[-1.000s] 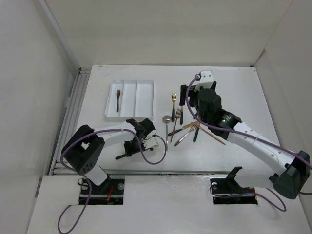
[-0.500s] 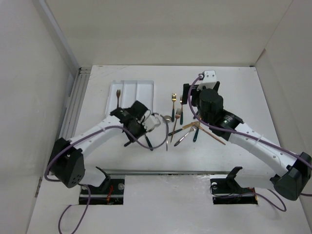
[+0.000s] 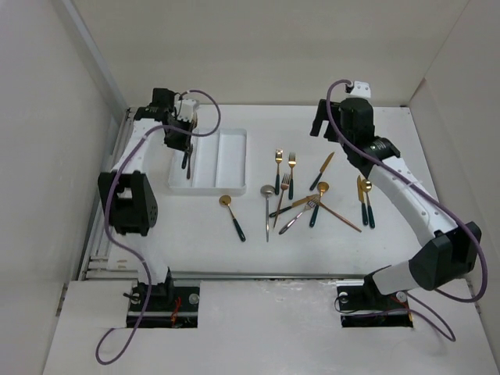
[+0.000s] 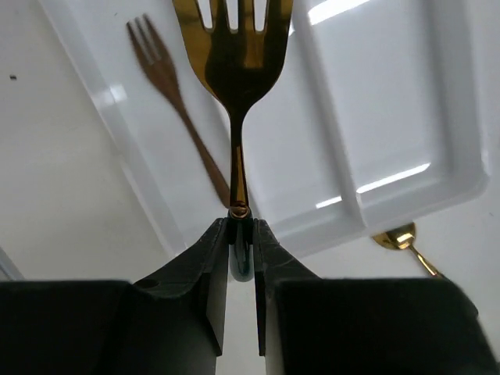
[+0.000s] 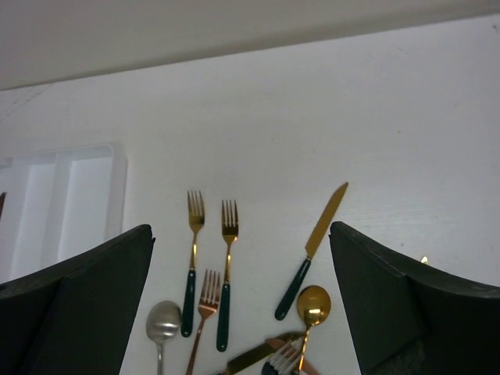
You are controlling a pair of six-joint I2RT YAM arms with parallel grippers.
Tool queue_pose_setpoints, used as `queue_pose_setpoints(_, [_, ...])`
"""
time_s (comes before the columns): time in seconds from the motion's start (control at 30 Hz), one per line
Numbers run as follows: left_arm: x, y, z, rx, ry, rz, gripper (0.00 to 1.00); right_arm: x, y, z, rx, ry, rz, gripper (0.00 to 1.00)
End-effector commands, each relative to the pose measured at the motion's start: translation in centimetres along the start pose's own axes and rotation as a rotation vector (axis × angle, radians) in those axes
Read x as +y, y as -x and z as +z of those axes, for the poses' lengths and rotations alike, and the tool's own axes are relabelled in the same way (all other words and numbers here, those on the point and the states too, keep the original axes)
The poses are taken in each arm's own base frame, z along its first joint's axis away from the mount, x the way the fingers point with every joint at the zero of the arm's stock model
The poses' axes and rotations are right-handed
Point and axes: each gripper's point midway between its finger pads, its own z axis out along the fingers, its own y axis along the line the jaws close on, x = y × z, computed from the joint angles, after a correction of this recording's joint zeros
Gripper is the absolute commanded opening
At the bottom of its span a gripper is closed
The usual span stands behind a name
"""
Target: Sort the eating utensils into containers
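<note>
- Presently my left arm is stretched far forward and leftward, its elbow high. The left pincer (image 4: 241, 230) hangs above the left compartment of the white tray (image 3: 232, 156).
- That pincer is clenched on the dark handle of the held fork (image 4: 238, 47), whose gold tines point back toward the wrist.
- My right arm is raised toward the far edge of the surface (image 3: 391, 141). The right pincer (image 5: 240, 226) is spread wide and grips nothing.
- Tray count: one tray fork (image 4: 168, 94), copper, lying in the left compartment.
- Forks on the surface: four.
  - The first gold fork (image 3: 278, 166) and second gold fork (image 3: 291, 166) lie side by side.
  - The copper fork (image 3: 283, 191) lies just below them.
  - The silver fork (image 3: 297, 217) lies in the crossed heap.
- Spoons: four.
  - The near spoon (image 3: 233, 216), gold, lies by the tray's front corner.
  - The others are the silver spoon (image 3: 267, 191), the middle spoon (image 3: 322, 187) and the right spoon (image 3: 367, 187).
- Knives: three.
  - The lone knife (image 3: 322, 170) lies apart.
  - The right knife (image 3: 361, 195) is beside the right spoon.
  - The heap knife (image 3: 295, 205) lies among the crossed pieces.
- A long copper piece (image 3: 344, 219) crosses the heap; I cannot tell its type.
- Half a second ago my left pincer was near the silver spoon at mid-surface; it has since swung out to the tray.
- My right arm then was high over the surface, hiding the right-hand pieces; it has shifted away and uncovered them.
- The tray fork has not moved.
</note>
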Motion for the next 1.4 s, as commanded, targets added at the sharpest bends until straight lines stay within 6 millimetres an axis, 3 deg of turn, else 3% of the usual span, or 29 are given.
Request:
queue_pose_setpoints(0.0, [3.4,-2.1,2.3,0.126,-0.006,-0.210,0.00,-0.6,-0.5,-0.7,0.061,0.006,0.035,1.00])
queue_pose_setpoints(0.03, [3.7,-1.4,2.8,0.117,-0.003,-0.220,0.00,-1.7,-0.9,-0.3,0.074,-0.013,0.041,1.00])
queue_pose_setpoints(0.13, [5.3,-2.7,4.4,0.163,0.050,-0.234,0.00,-4.1,-1.0,0.3,0.080,-0.059,0.060,1.00])
queue_pose_setpoints(0.23, [5.7,-3.3,5.8,0.172,0.057,-0.235,0.00,-6.2,-2.4,0.7,0.139,-0.091,0.070,1.00])
queue_pose_setpoints(0.3, [5.8,-3.9,6.7,0.188,0.054,-0.239,0.00,-8.1,-3.8,1.4,0.211,-0.090,0.101,1.00])
queue_pose_setpoints(0.37, [6.0,-4.5,7.4,0.212,0.061,-0.242,0.00,-10.8,-6.6,1.6,0.329,-0.120,0.159,0.98])
queue_pose_setpoints(0.4, [6.1,-4.9,7.9,0.227,0.068,-0.255,0.00,-11.9,-8.2,1.6,0.379,-0.139,0.188,0.95])
queue_pose_setpoints(0.43, [6.2,-4.8,7.9,0.218,0.070,-0.253,0.00,-13.1,-10.1,1.3,0.450,-0.170,0.206,0.84])
queue_pose_setpoints(0.47, [6.2,-5.0,8.2,0.219,0.071,-0.262,0.00,-14.0,-10.9,1.0,0.476,-0.191,0.233,0.80])
queue_pose_setpoints(0.5, [6.0,-5.8,8.5,0.240,0.066,-0.267,0.00,-16.1,-12.9,0.6,0.526,-0.246,0.261,0.76])
queue_pose_setpoints(0.53, [6.0,-5.5,8.4,0.222,0.071,-0.274,0.03,-16.7,-13.7,0.3,0.545,-0.255,0.277,0.68])
queue_pose_setpoints(0.6, [6.0,-5.3,8.3,0.210,0.075,-0.283,0.18,-18.1,-15.0,-0.4,0.572,-0.301,0.287,0.62])
queue_pose_setpoints(0.63, [6.1,-5.1,8.3,0.201,0.077,-0.282,0.28,-18.4,-15.7,-0.9,0.594,-0.324,0.282,0.58])
queue_pose_setpoints(0.67, [6.0,-4.8,8.0,0.190,0.080,-0.290,0.30,-18.8,-16.6,-1.5,0.624,-0.352,0.276,0.52])
queue_pose_setpoints(0.97, [7.3,-0.5,4.3,0.045,0.162,-0.265,0.34,-24.1,-19.7,-4.0,0.723,-0.532,0.291,0.49])
queue_pose_setpoints(1.17, [7.2,1.8,2.0,-0.043,0.169,-0.248,0.35,-24.0,-22.7,-3.3,0.876,-0.502,0.285,0.44])
queue_pose_setpoints(1.37, [8.0,2.7,0.2,-0.077,0.227,-0.221,0.35,-24.1,-23.6,-4.0,0.924,-0.521,0.282,0.45])
